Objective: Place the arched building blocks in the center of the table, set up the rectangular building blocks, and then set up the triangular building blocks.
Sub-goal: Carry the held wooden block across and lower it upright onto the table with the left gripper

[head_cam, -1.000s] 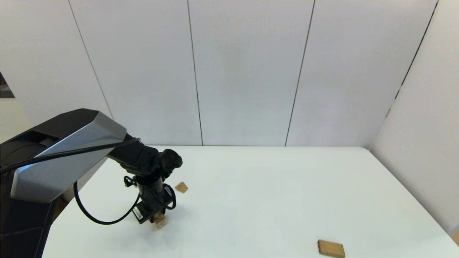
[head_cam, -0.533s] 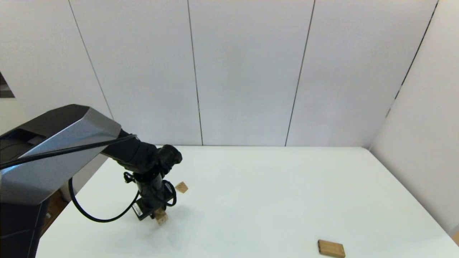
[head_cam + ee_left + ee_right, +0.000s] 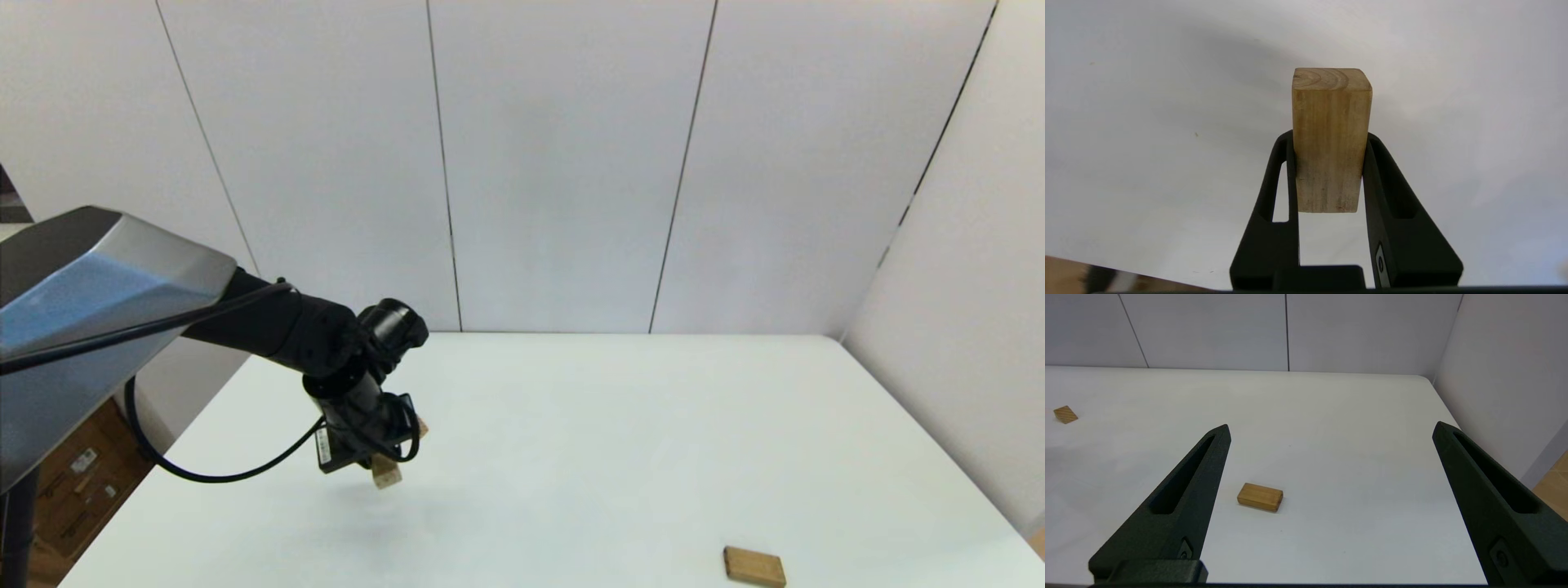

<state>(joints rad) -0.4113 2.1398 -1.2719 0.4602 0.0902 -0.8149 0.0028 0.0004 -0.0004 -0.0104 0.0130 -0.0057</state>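
Observation:
My left gripper (image 3: pixel 377 465) is shut on the arched building block (image 3: pixel 388 477) and holds it clear of the table (image 3: pixel 571 425), over its left part. The left wrist view shows the light-wood block (image 3: pixel 1331 122) clamped between both fingers (image 3: pixel 1274 212), its ringed end face pointing away. The rectangular building block (image 3: pixel 753 566), a flat tan slab, lies near the front right edge and also shows in the right wrist view (image 3: pixel 1260 497). The small triangular building block (image 3: pixel 1065 414) lies at the far left, mostly hidden behind the left gripper in the head view. My right gripper (image 3: pixel 1331 428) hangs open above the front right edge.
White wall panels (image 3: pixel 555 163) close off the back and right sides of the table. Beyond the left edge, the floor holds a cardboard box (image 3: pixel 77 482). A rounded table corner (image 3: pixel 1425 377) sits at the far right.
The left arm has lifted the arched block off the table and carried it slightly rightward and up. The slab and the wedge have not moved.

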